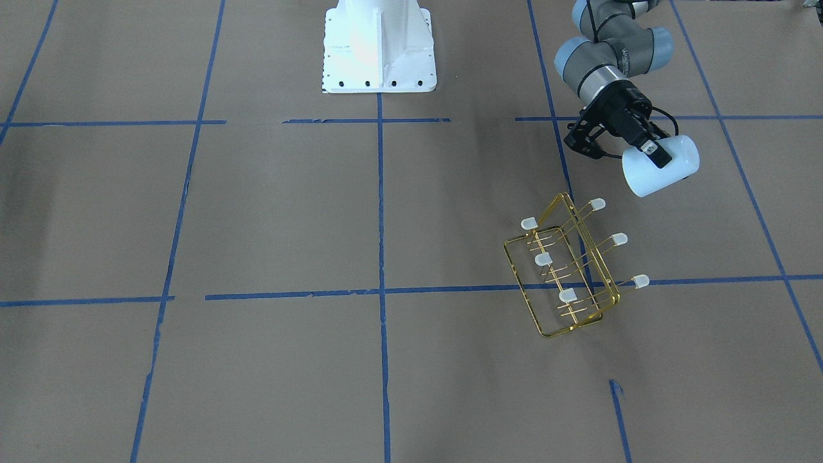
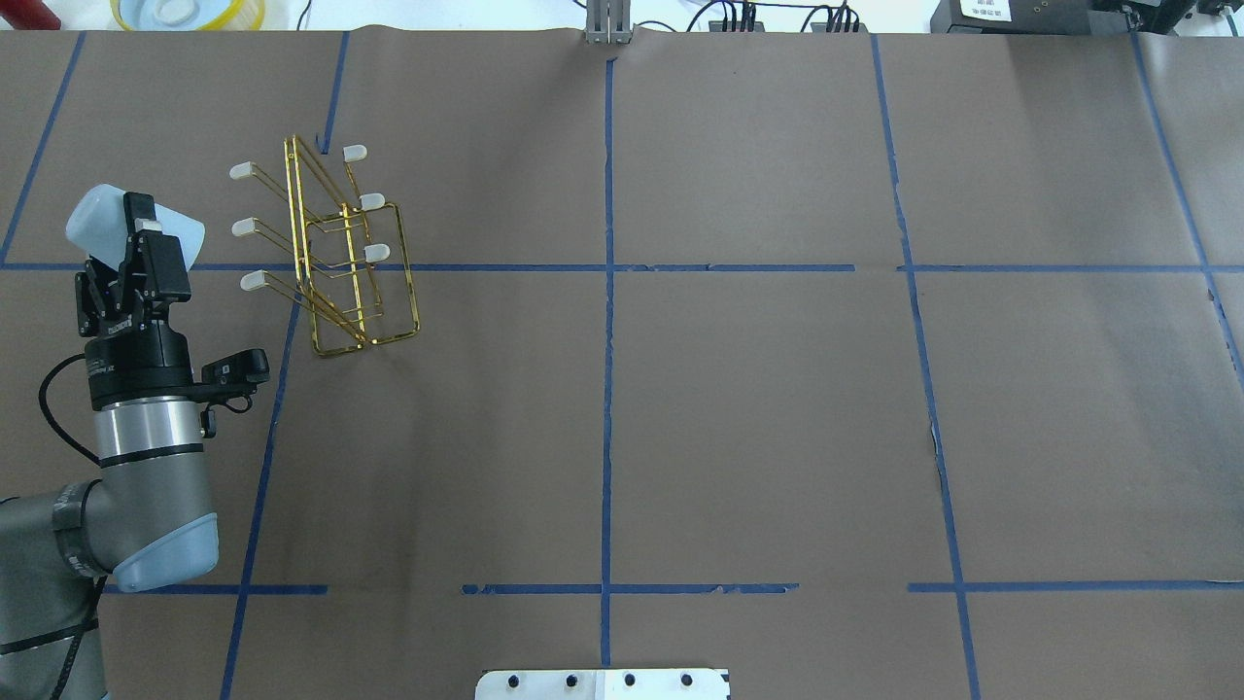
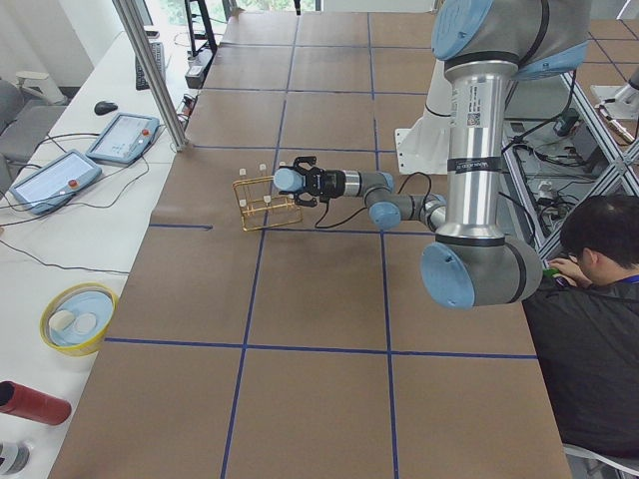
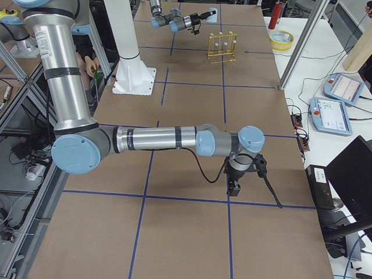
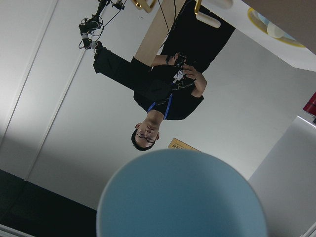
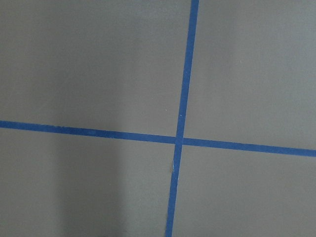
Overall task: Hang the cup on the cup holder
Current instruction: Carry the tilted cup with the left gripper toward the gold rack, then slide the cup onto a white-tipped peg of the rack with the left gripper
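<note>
You're mid-carry: your left gripper (image 1: 651, 153) pinches the cup (image 1: 674, 166) in the air, near the rack (image 1: 566, 267), apart from it. The cup lies sideways, long axis about level, its wider end seemingly rackward. Next, line its mouth up with a prong (image 1: 597, 204). The right gripper (image 4: 232, 187) is empty, but too small to judge whether it's open.
</note>
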`<state>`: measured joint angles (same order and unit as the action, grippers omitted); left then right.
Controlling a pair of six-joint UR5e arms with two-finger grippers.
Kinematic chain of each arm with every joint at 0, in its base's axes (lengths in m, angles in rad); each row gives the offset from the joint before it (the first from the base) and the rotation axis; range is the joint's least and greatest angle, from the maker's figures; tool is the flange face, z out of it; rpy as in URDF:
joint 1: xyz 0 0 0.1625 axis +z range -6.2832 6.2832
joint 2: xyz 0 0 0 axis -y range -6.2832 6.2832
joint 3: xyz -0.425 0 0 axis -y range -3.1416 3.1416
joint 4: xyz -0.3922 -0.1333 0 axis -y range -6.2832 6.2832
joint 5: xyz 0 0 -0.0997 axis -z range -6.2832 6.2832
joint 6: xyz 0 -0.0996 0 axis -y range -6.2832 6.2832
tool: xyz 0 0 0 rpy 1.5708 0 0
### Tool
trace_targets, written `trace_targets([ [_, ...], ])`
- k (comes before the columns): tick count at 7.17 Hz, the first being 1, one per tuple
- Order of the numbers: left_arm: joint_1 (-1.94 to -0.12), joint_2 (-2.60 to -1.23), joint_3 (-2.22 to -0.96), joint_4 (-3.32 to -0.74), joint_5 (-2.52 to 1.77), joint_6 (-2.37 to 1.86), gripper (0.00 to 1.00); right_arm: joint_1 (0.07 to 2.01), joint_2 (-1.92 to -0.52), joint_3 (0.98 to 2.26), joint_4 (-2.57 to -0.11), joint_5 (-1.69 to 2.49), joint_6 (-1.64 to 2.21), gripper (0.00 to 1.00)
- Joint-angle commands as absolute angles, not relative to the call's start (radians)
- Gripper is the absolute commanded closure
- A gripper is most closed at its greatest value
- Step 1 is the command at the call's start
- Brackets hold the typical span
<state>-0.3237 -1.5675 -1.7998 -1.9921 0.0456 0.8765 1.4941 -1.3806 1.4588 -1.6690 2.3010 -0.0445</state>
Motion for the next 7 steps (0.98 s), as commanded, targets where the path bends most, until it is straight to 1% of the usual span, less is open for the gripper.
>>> trace_targets([
  [1,-0.324,-1.611,-1.732,-1.99,0.067,0.867,1.0,1.494,-1.381,1.459,-1.669,2.301,-0.044,0.0],
  [7,-0.324,-1.673,-1.638,-1.99,0.094,0.864,1.0,1.494,-1.381,1.459,-1.669,2.301,-0.043,0.0],
])
